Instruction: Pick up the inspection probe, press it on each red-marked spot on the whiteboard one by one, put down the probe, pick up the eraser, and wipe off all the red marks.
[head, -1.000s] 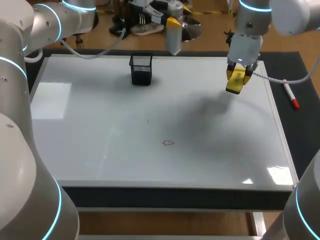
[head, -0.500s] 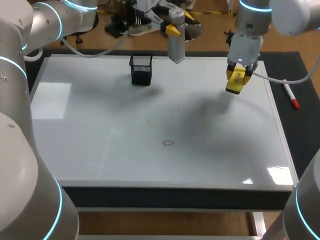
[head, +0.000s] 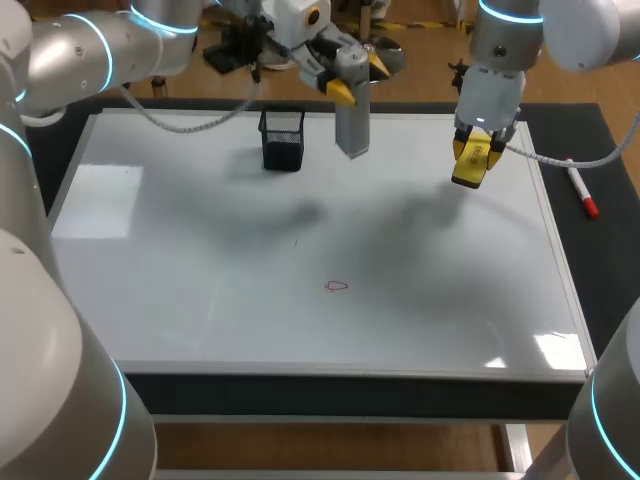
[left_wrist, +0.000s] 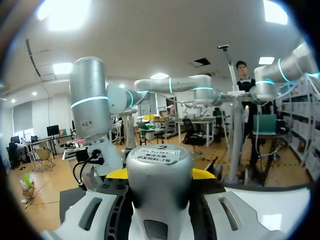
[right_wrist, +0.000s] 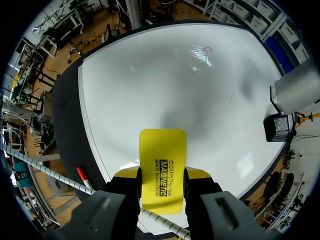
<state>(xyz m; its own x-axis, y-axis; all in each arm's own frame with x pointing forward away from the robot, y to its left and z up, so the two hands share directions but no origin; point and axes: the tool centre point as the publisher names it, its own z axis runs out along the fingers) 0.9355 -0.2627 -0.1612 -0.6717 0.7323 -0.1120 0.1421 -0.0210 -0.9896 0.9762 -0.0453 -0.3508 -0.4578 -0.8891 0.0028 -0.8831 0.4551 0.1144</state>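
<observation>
The whiteboard (head: 150, 280) covers most of the table. Near its far edge, left of the middle, stands a black mesh cup (head: 282, 139). Just right of the cup, the left gripper (head: 358, 76) hangs over the far edge. Its yellow tips are clamped on either side of the silver probe (head: 351, 115), as the left wrist view shows. The probe points down from the fingers with its lower end raised off the surface, and its shadow falls apart from it towards the middle of the board.

A small red mark (head: 337, 286) sits near the middle of the board, a little towards the front edge, well apart from both grippers.

The right gripper (head: 475, 160) is over the board near the far right corner. It pinches the yellow eraser (head: 470, 168) from two sides and holds it above the surface. Past the right edge, a red-capped pen (head: 582, 192) lies on the dark mat (head: 600, 250).
</observation>
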